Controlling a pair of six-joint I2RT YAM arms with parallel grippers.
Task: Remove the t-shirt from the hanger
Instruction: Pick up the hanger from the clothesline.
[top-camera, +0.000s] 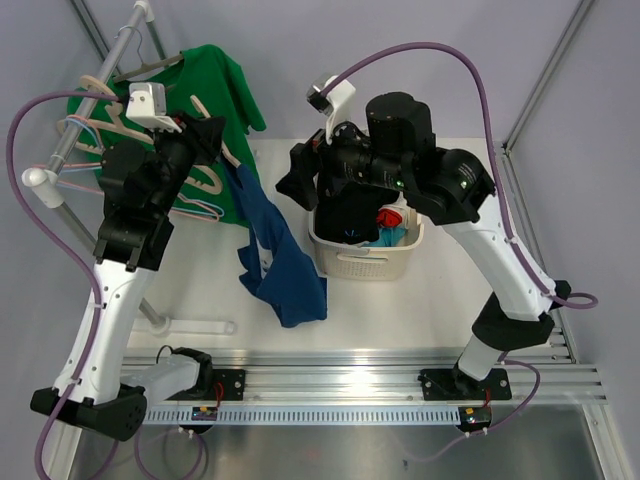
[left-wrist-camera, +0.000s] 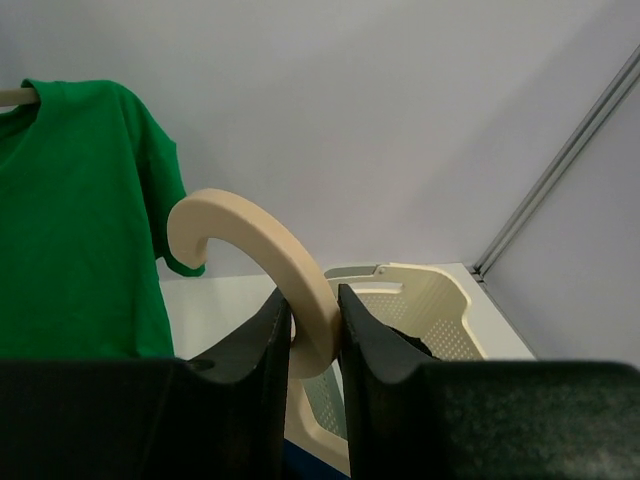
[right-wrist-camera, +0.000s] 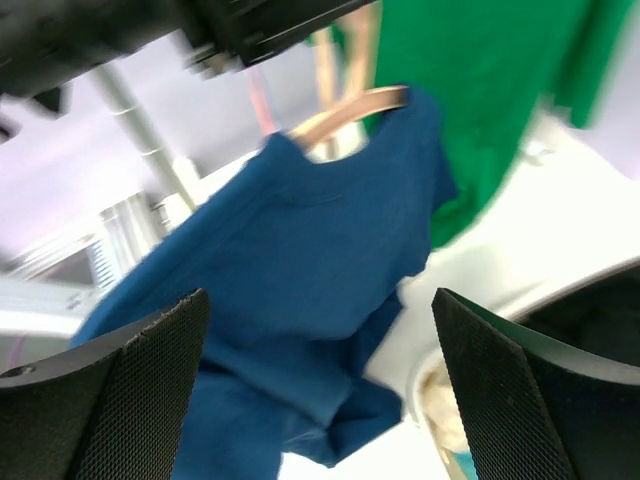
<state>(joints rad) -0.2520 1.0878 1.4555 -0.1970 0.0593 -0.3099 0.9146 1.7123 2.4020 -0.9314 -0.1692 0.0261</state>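
1. Left gripper (left-wrist-camera: 313, 300): jaws pinching the hook of the beige hanger (left-wrist-camera: 250, 225); a hard tug on the cloth could twist the hook out of this narrow pinch;
2. Right gripper (right-wrist-camera: 320, 295): jaws spread wide, empty, beside the basket (top-camera: 360, 264); closing carelessly may catch hanger together with fabric;
3. Blue t-shirt (top-camera: 282, 265): collar-hung on the hanger, between the arms, draping limp and creased;
4. Green t-shirt (top-camera: 215, 80): on the rail (top-camera: 98, 88) behind.

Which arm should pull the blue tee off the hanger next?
Right. The right fingers are open, facing the blue t-shirt; the left fingers are shut on the hanger hook, holding it up.
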